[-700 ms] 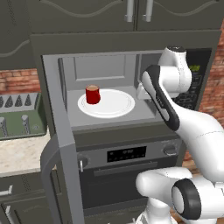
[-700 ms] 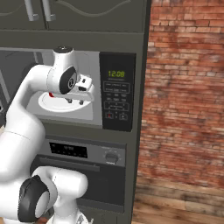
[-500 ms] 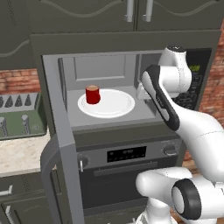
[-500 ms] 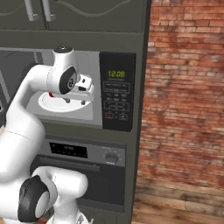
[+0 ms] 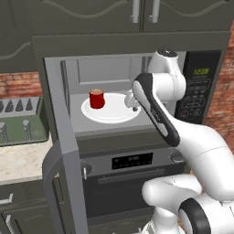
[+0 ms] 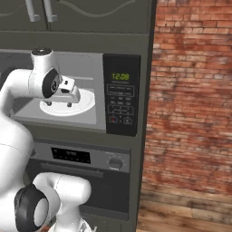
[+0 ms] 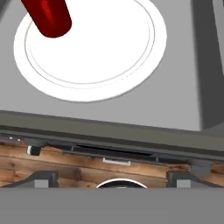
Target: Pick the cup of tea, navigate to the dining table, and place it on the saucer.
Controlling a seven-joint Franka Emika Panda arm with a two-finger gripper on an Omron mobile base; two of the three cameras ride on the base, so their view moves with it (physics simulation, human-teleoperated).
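Observation:
The cup of tea is a small red mug standing on the left part of a large white plate inside the open microwave. My gripper hangs in front of the microwave, short of the plate, to the right of the cup and apart from it. In the right base view the gripper points down at the plate. The hand view has the cup at the top left, far from the open gripper, whose jaws hold nothing. The dining table and the saucer are out of view.
The microwave door stands swung open on the left. Its control panel is to the right of the cavity, and an oven sits below. A counter with a dark green appliance lies left. A brick wall is on the right.
The hand has moved left, across the front of the microwave opening and toward the plate. The cup and plate have not moved.

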